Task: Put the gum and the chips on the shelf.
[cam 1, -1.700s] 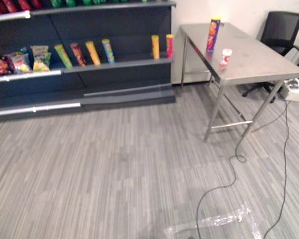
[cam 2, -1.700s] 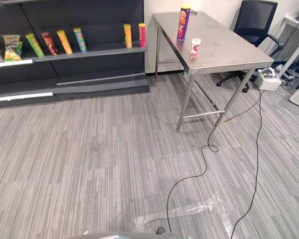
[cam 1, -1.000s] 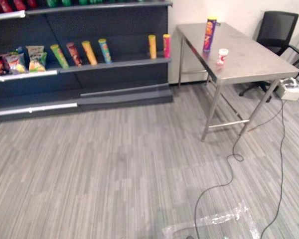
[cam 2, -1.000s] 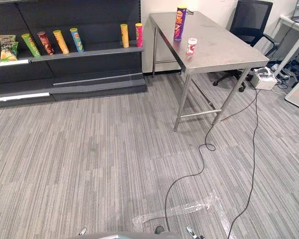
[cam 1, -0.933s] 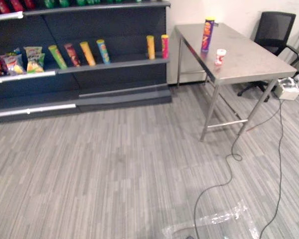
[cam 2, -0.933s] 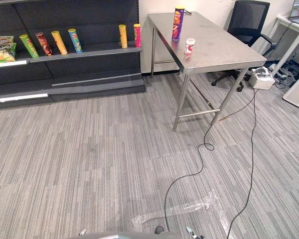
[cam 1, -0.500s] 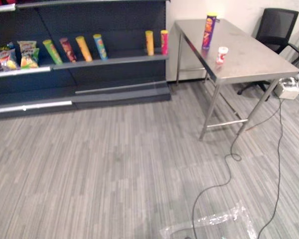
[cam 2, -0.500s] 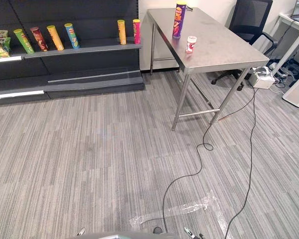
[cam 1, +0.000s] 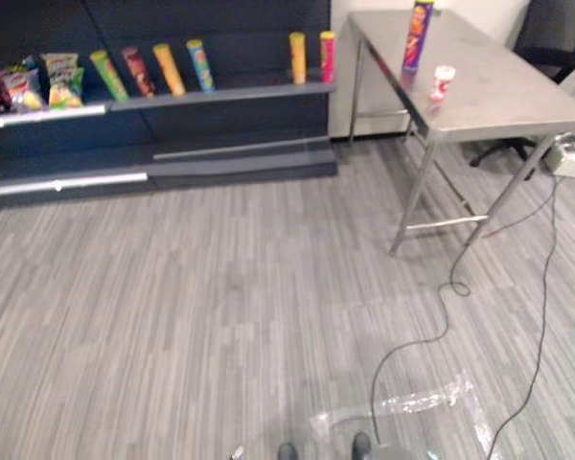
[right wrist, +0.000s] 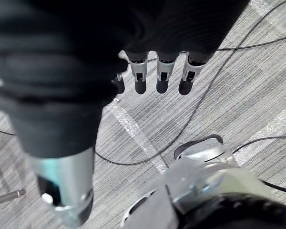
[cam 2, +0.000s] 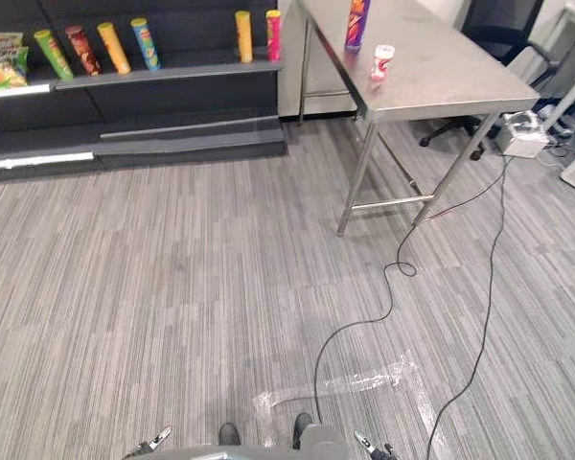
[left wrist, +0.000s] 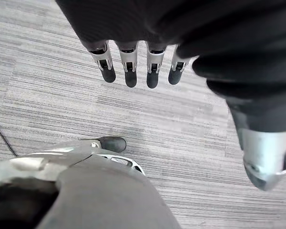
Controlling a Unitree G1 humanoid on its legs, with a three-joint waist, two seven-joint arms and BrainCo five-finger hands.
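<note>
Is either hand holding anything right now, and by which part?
Nothing is held. The left hand and right hand hang open above the carpet; the purple chips can and the gum container stand on the steel table.

no readable text, print on chip cans (cam 2: 242, 35) on shelf (cam 2: 172, 74) too small, same for purple can (cam 2: 356, 24) on counter (cam 2: 441, 81)

Grey striped carpet (cam 2: 172, 287), a dark shelf unit (cam 2: 172, 107), steel table (cam 2: 441, 69) and black chair (cam 2: 499, 29).
</note>
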